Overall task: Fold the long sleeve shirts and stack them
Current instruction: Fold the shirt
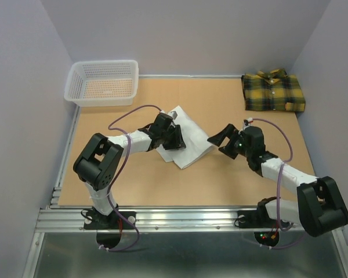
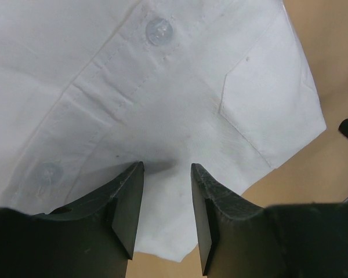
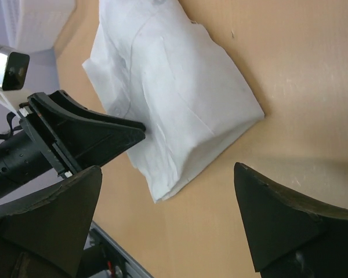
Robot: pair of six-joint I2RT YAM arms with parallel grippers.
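Observation:
The plain white shirt [image 1: 192, 138] lies folded in the middle of the table, with its buttons and chest pocket showing in the left wrist view [image 2: 162, 87]. My left gripper [image 1: 175, 139] is low over its near-left part, jaws open a little with only flat cloth under them [image 2: 166, 171]. My right gripper [image 1: 218, 142] is wide open and empty just right of the shirt's corner [image 3: 168, 171]; that view shows the shirt [image 3: 174, 98] and the left gripper [image 3: 87, 136]. The yellow-and-dark-green plaid shirt [image 1: 274, 91] lies folded at the back right.
A white plastic mesh basket [image 1: 103, 82] stands at the back left corner. Grey walls close in the table on the left, back and right. A metal rail [image 1: 180, 217] runs along the near edge by the arm bases.

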